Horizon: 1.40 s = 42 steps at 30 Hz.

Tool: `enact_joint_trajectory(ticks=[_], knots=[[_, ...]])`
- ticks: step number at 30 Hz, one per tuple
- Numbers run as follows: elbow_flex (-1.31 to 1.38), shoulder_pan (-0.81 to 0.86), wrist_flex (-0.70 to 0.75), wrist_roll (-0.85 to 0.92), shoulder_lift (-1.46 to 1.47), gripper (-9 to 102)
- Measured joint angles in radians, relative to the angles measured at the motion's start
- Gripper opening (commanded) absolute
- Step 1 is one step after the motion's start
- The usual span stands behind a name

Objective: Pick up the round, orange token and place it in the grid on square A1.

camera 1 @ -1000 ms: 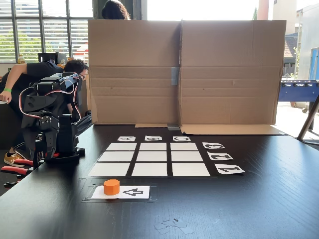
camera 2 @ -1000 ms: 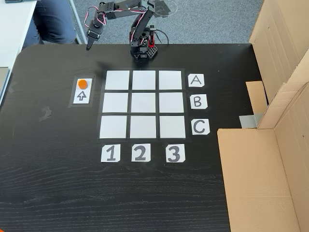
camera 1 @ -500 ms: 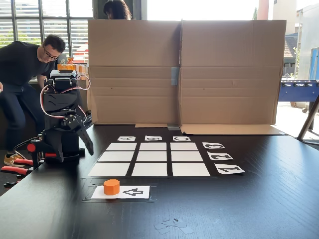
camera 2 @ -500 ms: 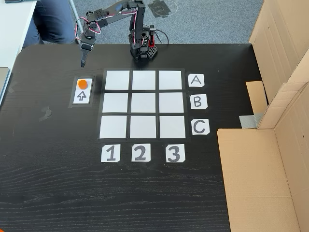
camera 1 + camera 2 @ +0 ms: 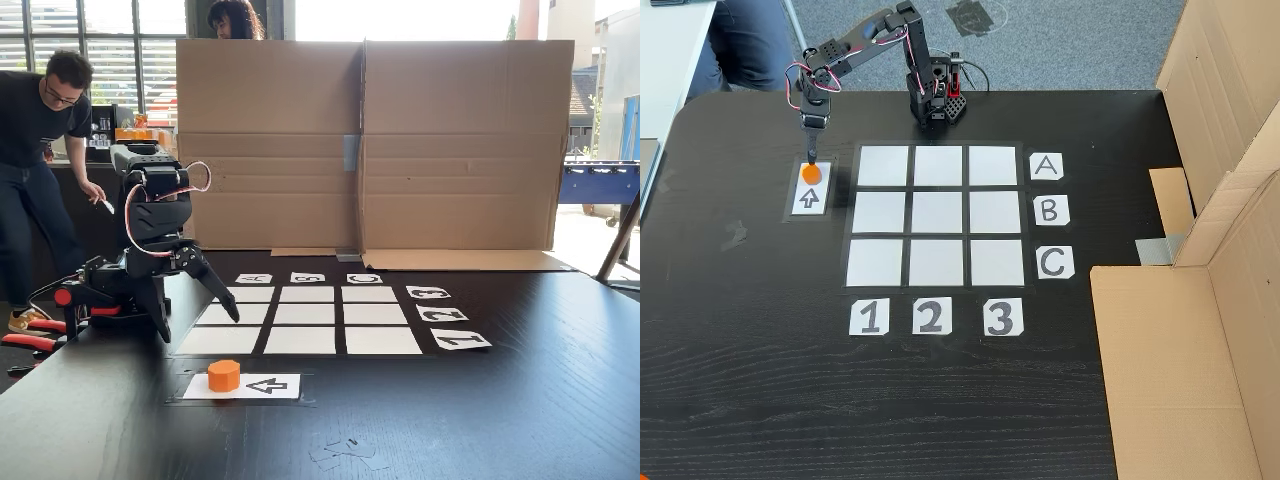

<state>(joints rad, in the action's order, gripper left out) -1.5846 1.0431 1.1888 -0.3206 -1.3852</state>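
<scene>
The round, orange token (image 5: pixel 224 376) (image 5: pixel 811 175) stands on one end of a white arrow card (image 5: pixel 270 386) (image 5: pixel 809 199), beside the grid (image 5: pixel 300 320) (image 5: pixel 936 215). Square A1 (image 5: pixel 219 341) (image 5: pixel 883 165) is the bare white corner cell nearest the token. In the side fixed view my gripper (image 5: pixel 198 325) hangs open a little above the table, behind the token, jaws spread wide. In the top fixed view the gripper (image 5: pixel 811 147) points down, its lower fingertip (image 5: pixel 811 161) just at the token's edge. Nothing is held.
A tall cardboard wall (image 5: pixel 370 145) (image 5: pixel 1220 200) closes the far side of the table. The arm's base (image 5: pixel 935 105) sits by the grid's A row. Red-handled tools (image 5: pixel 30 342) lie at the table's left edge. A person (image 5: pixel 40 130) stands behind the arm.
The arm has swung from the table's edge toward the arrow card, so the gripper now hangs at the token. The person behind has stood up. The token has not moved.
</scene>
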Motion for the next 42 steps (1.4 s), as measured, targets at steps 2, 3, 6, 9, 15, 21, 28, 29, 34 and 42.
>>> enact_joint_trajectory(ticks=[2,3,6,9,15,21,28,29,34,42], knots=[[0.031,-0.006,0.0,-0.006,0.043,39],[0.043,-0.008,0.0,-0.008,0.058,39],[0.078,-0.014,0.0,-0.009,0.109,39],[0.103,-0.018,-0.003,-0.009,0.14,39],[0.149,-0.031,0.003,-0.015,0.212,39],[0.193,-0.043,0.003,-0.017,0.268,39],[0.207,-0.071,0.003,-0.017,0.293,39],[0.207,-0.074,0.003,-0.017,0.293,39],[0.209,-0.081,0.003,-0.017,0.301,37],[0.209,-0.08,0.003,-0.017,0.304,34]])
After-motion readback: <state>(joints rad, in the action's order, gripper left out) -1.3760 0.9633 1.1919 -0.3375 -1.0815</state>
